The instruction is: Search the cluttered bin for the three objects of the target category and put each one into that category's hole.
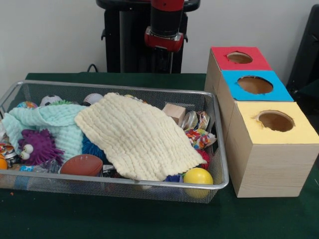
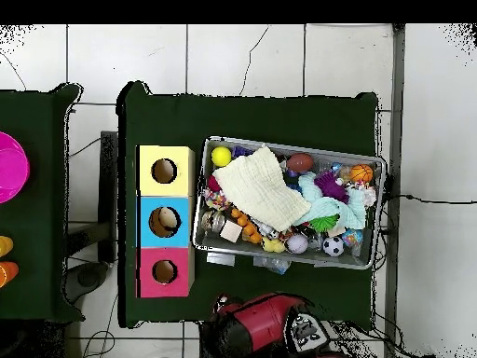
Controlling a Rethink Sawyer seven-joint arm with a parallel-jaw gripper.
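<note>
1. Nearest in the front view, inside the silver wire-mesh bin (image 1: 219, 149): a smooth yellow ball (image 1: 198, 176) in the corner beside the boxes, a brown rubber football (image 1: 81, 165), a purple spiky toy with googly eyes (image 1: 38, 146).
2. Draped over the clutter: a pale yellow crinkled cloth (image 1: 137, 137), overlapping a mint-green crinkled cloth (image 1: 52, 122).
3. Farther in: a plain wooden cube (image 1: 174, 112), shiny candy wrappers (image 1: 198, 133), a black-and-white soccer ball (image 1: 50, 100) against the back wall.
4. Beside the bin, a row of three wooden boxes with round holes: yellow-topped box (image 1: 271, 154) nearest, blue-topped box (image 1: 251, 85) in the middle, red-topped box (image 1: 238, 58) farthest.
5. Behind the table, the red and black arm (image 1: 165, 30) drawn back; claw state impossible to tell.
</note>
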